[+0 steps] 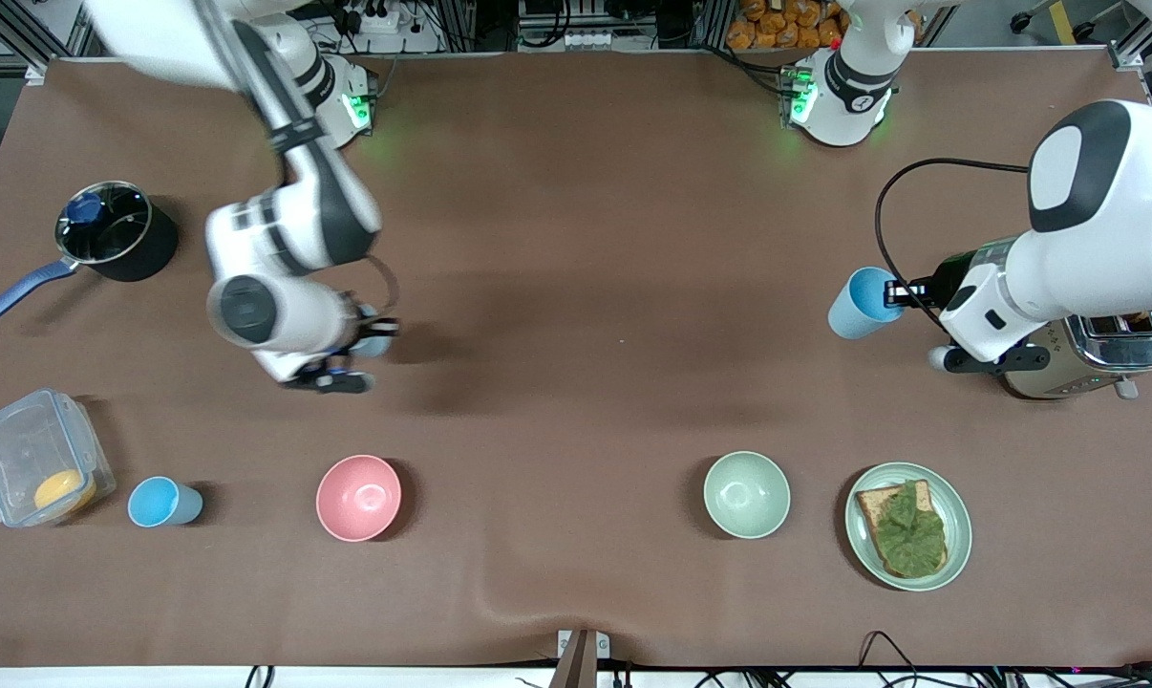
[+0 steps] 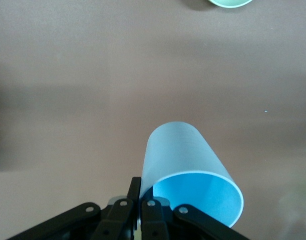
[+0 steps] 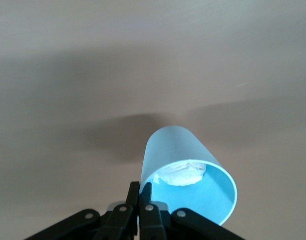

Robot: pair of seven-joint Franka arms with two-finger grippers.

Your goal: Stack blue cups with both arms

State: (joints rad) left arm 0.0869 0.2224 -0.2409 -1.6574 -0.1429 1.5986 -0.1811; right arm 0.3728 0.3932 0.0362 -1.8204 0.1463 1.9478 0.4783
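Observation:
My left gripper (image 1: 899,296) is shut on the rim of a light-blue cup (image 1: 863,303) and holds it tilted, off the table, beside the toaster. In the left wrist view the gripper (image 2: 141,192) pinches the cup's (image 2: 185,160) wall, one finger inside and one outside. My right gripper (image 1: 371,334) is shut on the rim of a second blue cup (image 1: 375,346), mostly hidden under the arm, over the table's right-arm half. The right wrist view shows the gripper (image 3: 145,192) on that cup (image 3: 185,160), which has something white inside. A third blue cup (image 1: 163,502) stands on the table beside the plastic box.
A black pot (image 1: 117,234) with a blue handle sits at the right arm's end. A clear plastic box (image 1: 36,459), a pink bowl (image 1: 358,497), a pale green bowl (image 1: 746,494) and a plate (image 1: 958,516) with toast line the near side. A toaster (image 1: 1082,358) stands under the left arm.

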